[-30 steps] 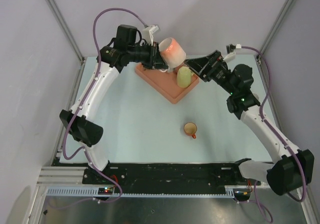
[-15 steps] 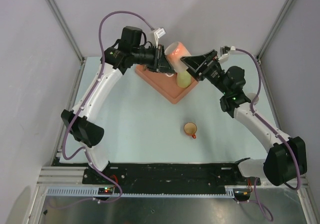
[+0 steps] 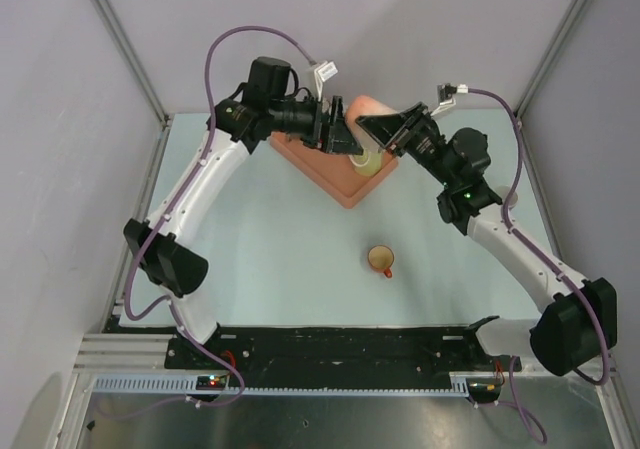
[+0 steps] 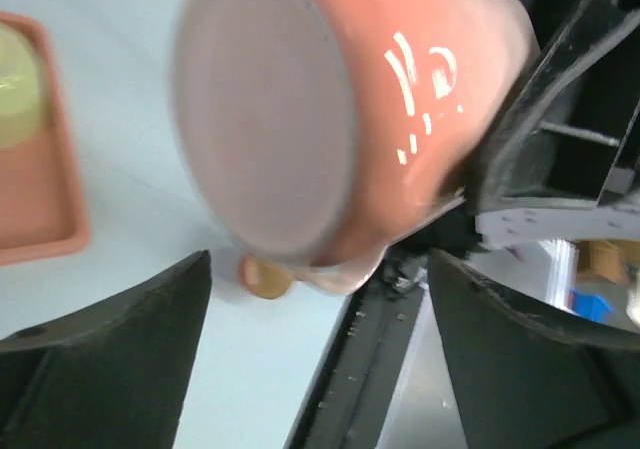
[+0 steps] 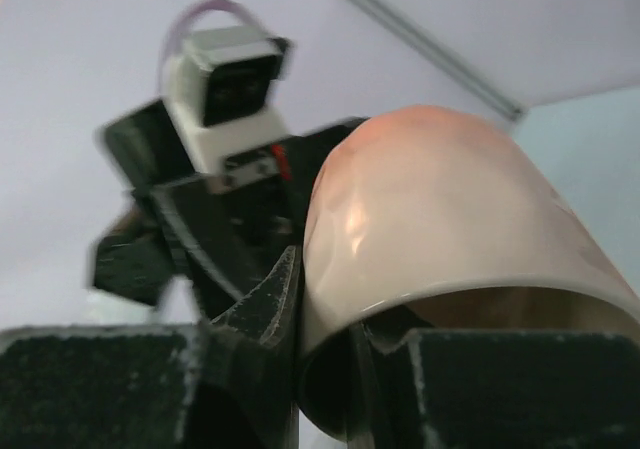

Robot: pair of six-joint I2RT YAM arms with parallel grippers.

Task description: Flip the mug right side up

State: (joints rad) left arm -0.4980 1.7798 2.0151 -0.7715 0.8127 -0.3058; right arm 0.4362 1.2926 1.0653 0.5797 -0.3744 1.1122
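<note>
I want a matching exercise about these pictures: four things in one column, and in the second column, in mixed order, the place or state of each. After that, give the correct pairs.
Things:
1. mug
2. green cup
3. small cup
4. left gripper

Place or state:
A. alone on the bare table
B. open
C. on the tray
D. in the air, rim pinched by the right gripper

Pairs: 1-D, 2-C, 3-A, 4-B
</note>
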